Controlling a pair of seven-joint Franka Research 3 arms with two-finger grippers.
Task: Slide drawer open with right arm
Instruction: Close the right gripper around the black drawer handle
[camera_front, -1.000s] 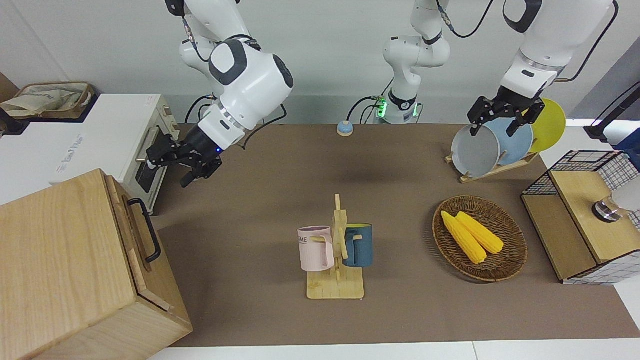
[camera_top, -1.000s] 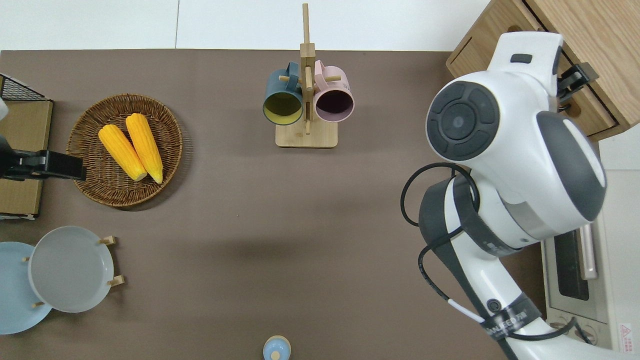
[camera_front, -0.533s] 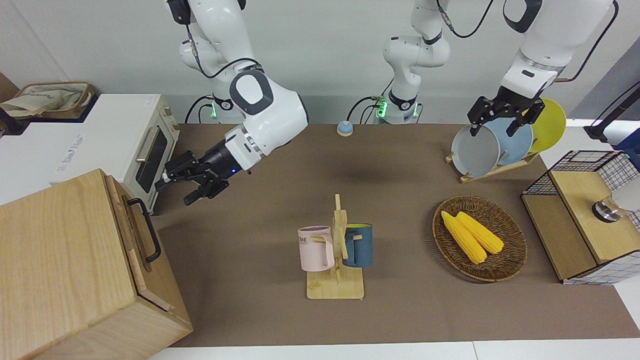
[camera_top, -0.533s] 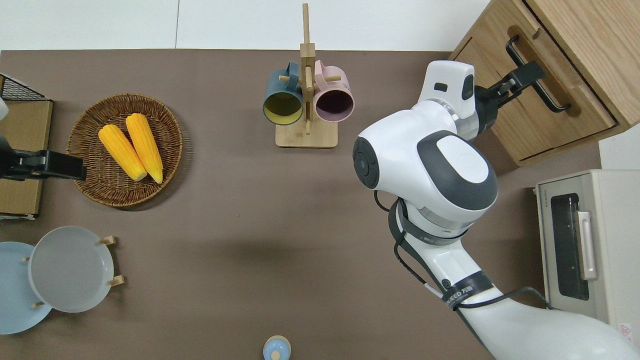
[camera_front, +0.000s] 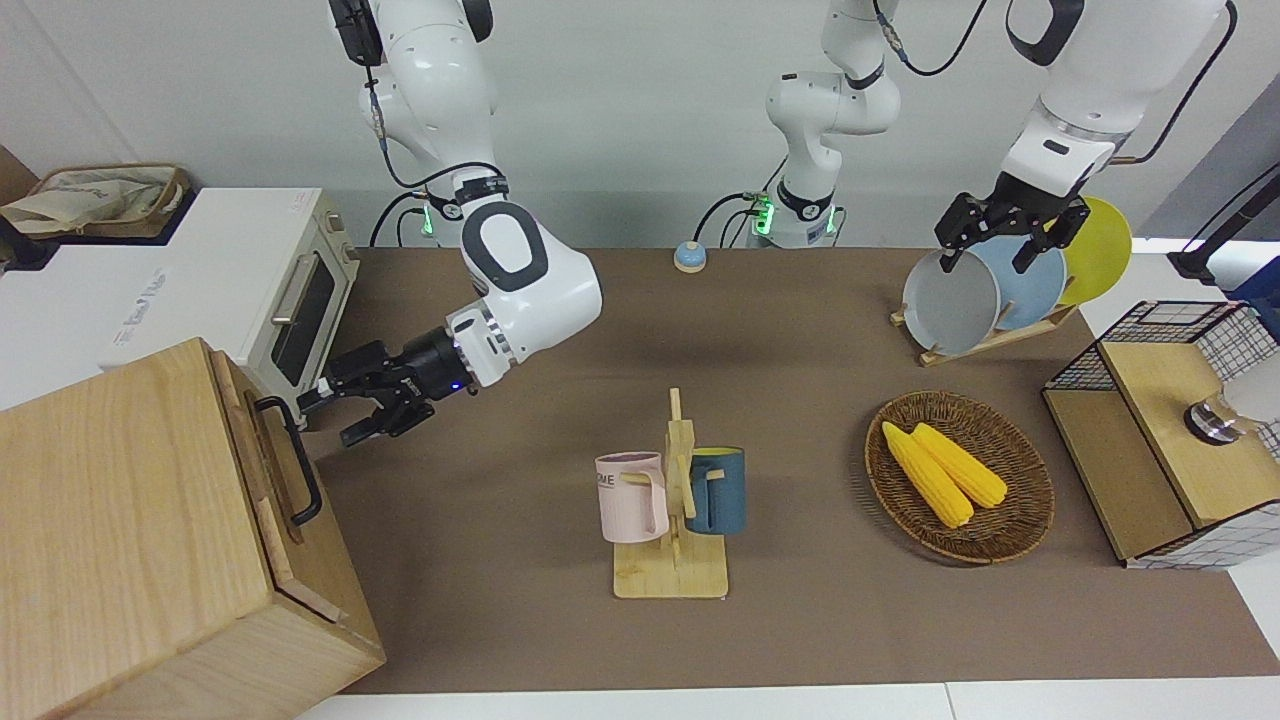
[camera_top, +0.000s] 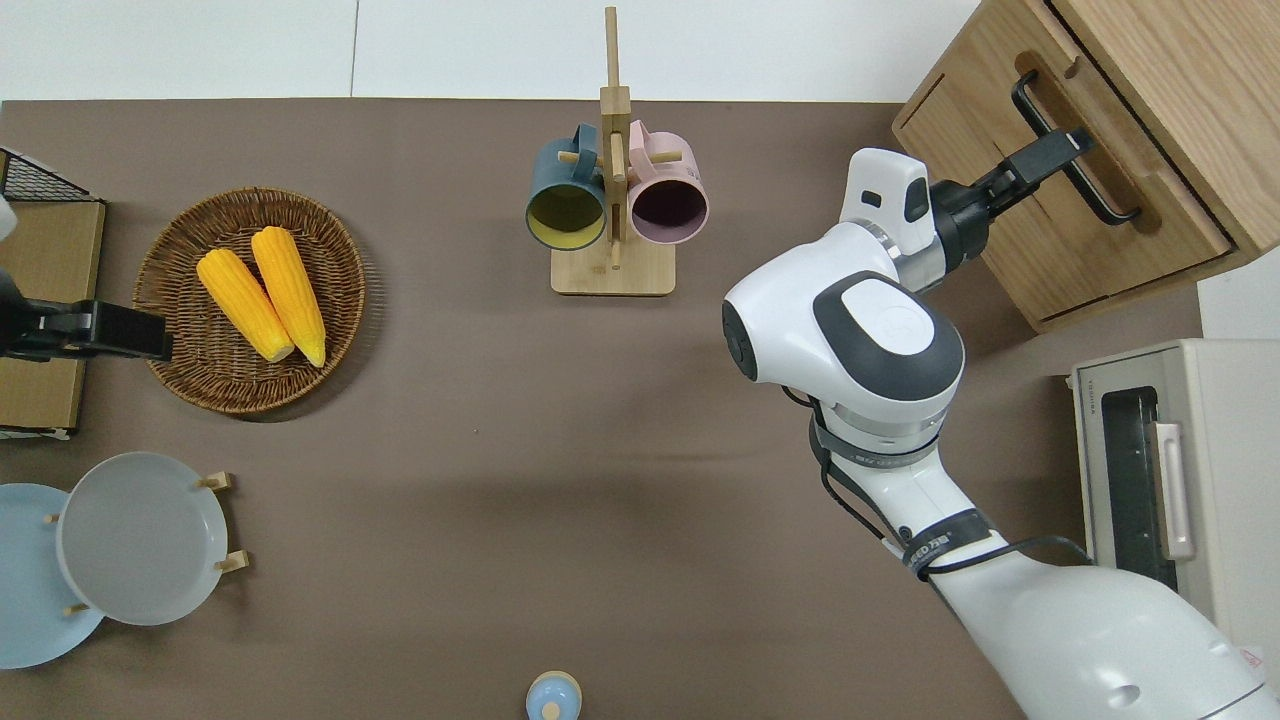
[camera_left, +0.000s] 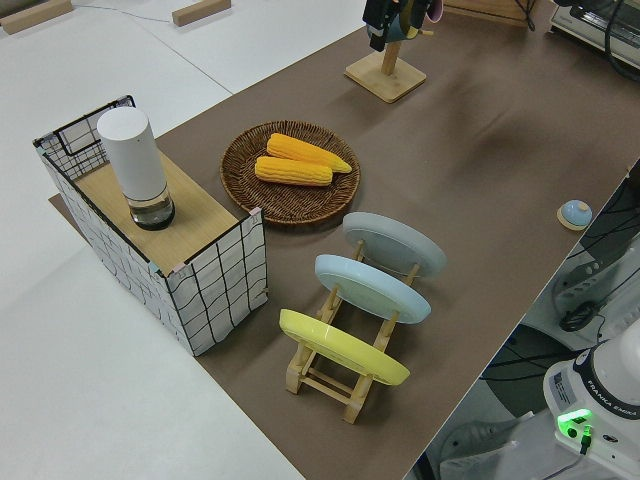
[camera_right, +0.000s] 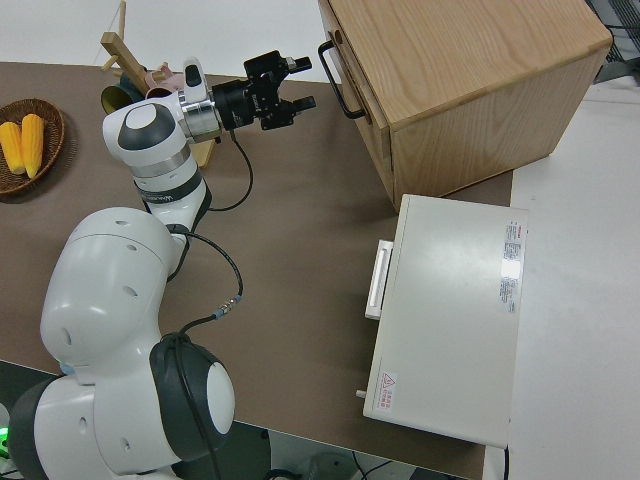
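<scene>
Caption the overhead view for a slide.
Right gripper, open, reaching for the shut drawer's black handle.

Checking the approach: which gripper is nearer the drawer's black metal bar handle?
Right. The right gripper is open just short of the black bar handle; the left gripper is parked at the opposite end of the table.

The cabinet (camera_front: 120, 520) is cut off by the front view's lower corner and by the overhead view's top edge. The right gripper (camera_top: 1050, 160) overlaps the drawer (camera_top: 1080, 215) handle from overhead; contact cannot be told. The left arm is parked.
</scene>
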